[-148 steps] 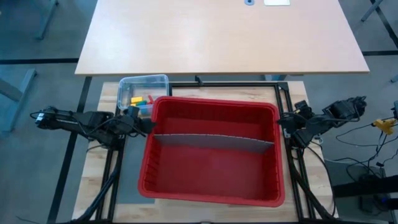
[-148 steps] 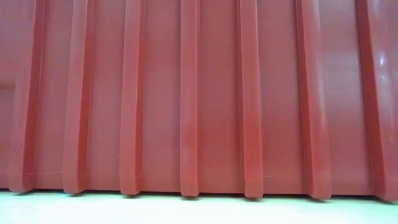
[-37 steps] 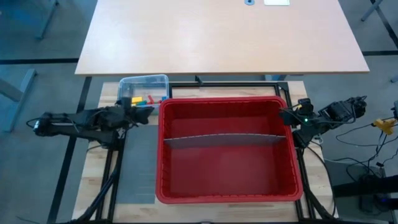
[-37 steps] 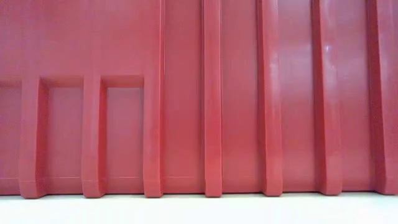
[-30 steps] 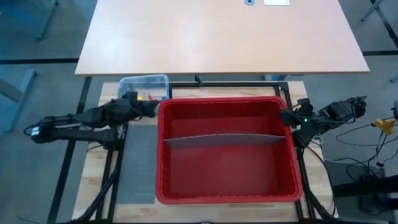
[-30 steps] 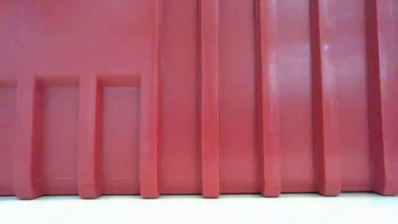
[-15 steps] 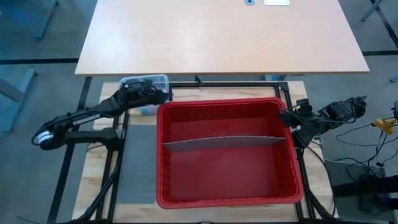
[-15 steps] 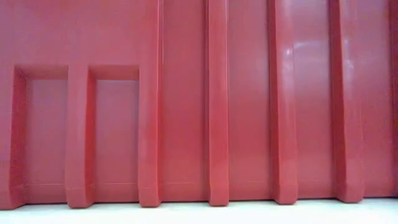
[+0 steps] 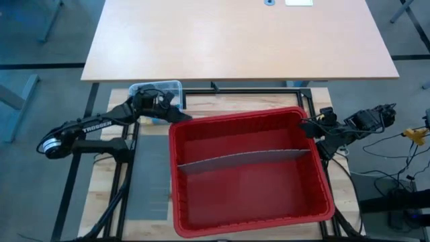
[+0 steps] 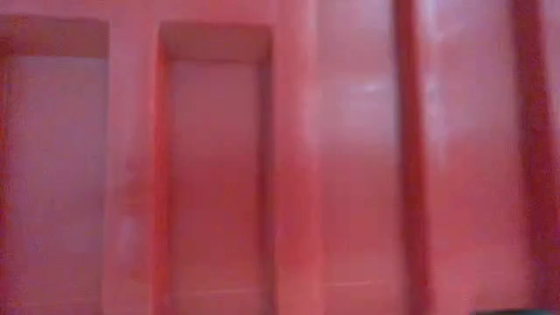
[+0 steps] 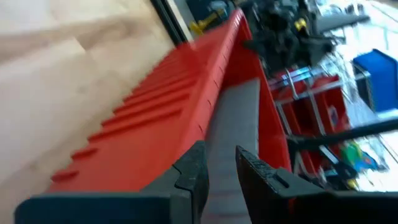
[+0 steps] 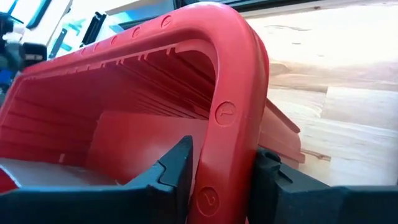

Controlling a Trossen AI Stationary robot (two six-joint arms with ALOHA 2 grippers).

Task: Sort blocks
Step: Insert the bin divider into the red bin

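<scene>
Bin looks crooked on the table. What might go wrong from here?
The right end effector pinches only one corner rim of the skewed red bin; the rim may slip out or the bin swing. The left end effector sits at the bin's far corner beside the clear tub and may knock it. The bowed grey divider might pop loose.

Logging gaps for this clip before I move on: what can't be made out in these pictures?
- Blocks: mostly hidden; in the high view the left gripper and arm cover most of the clear tub.
- Low view: filled by the red bin wall, blurred; table and arms hidden.
- Left wrist view: blurred; the fingers are near the bin's rim.
- Right gripper clamps the bin's rim; its view shows little beyond the bin and table top.
</scene>
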